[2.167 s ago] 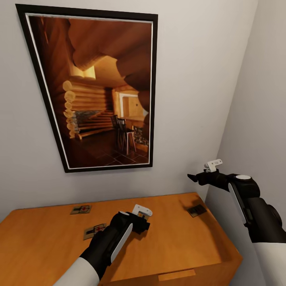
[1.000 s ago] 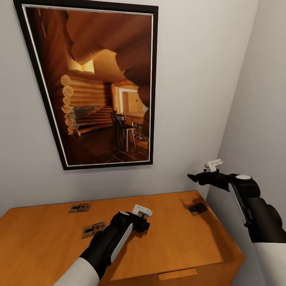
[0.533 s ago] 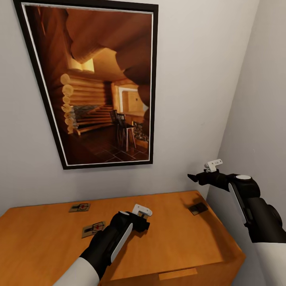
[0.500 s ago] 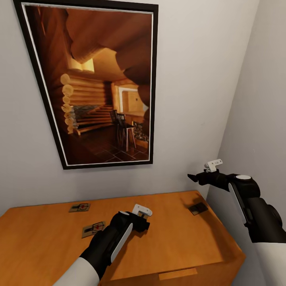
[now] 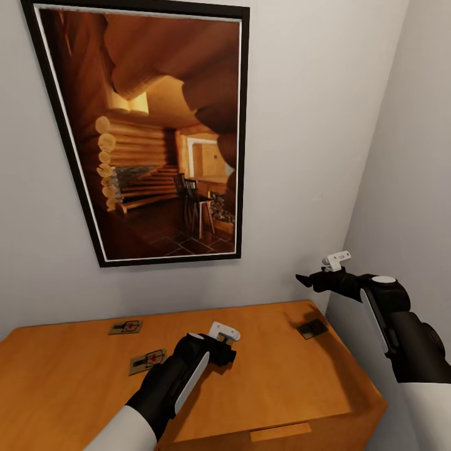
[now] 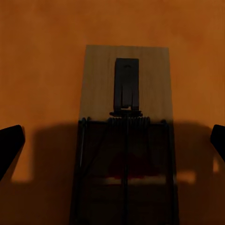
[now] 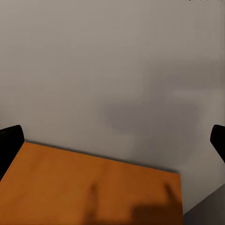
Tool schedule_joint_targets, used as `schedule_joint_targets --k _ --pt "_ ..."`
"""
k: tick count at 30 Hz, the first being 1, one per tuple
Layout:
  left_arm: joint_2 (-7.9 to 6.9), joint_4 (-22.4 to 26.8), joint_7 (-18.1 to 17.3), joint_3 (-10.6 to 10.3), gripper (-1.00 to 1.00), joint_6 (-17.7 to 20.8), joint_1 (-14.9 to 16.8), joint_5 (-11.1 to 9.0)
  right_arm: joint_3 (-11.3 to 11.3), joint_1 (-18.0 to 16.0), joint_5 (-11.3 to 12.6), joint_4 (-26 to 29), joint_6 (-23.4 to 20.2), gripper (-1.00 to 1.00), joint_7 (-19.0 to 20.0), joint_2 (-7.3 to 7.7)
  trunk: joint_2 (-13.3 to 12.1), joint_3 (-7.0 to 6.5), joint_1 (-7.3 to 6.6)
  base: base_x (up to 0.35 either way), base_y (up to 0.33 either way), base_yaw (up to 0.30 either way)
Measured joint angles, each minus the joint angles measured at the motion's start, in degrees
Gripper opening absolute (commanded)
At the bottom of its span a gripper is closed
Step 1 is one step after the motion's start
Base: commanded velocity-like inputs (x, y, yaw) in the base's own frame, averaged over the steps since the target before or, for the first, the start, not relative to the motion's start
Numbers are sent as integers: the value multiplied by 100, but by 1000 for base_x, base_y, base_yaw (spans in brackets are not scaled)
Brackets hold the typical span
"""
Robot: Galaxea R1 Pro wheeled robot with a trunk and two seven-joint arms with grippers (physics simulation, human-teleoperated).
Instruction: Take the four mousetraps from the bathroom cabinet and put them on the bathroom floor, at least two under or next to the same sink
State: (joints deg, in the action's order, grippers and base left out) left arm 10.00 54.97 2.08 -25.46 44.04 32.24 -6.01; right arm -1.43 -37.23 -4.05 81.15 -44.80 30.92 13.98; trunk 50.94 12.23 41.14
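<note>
The orange-brown cabinet (image 5: 275,376) has three mousetraps showing on its flat top: one at the back left (image 5: 126,326), one nearer the front left (image 5: 148,361), and a shadowed one near the right corner (image 5: 311,328). My left gripper (image 5: 220,352) points down over the middle of the top. In the left wrist view it (image 6: 112,145) is open, its fingertips (image 6: 9,145) wide apart, and a mousetrap (image 6: 125,93) lies flat on the wood right below. My right gripper (image 5: 304,279) hovers open above the right-hand trap, holding nothing. The bathroom floor and sink are out of view.
A large black-framed picture (image 5: 156,131) hangs on the grey wall behind the cabinet. A second wall (image 5: 407,188) closes the corner on the right, close to my right arm. A drawer handle (image 5: 279,432) shows at the cabinet's front edge.
The head camera shifted slightly early on, so the whole picture moved a little. Both arms and the mousetraps have stayed still since.
</note>
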Motion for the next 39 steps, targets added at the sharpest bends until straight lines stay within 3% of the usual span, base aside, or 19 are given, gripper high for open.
schedule_joint_targets --k 39 --pt "0 0 0 0 100 0 0 0 -23 0 14 -6 0 100 0 0 0 0 0 0 0 0"
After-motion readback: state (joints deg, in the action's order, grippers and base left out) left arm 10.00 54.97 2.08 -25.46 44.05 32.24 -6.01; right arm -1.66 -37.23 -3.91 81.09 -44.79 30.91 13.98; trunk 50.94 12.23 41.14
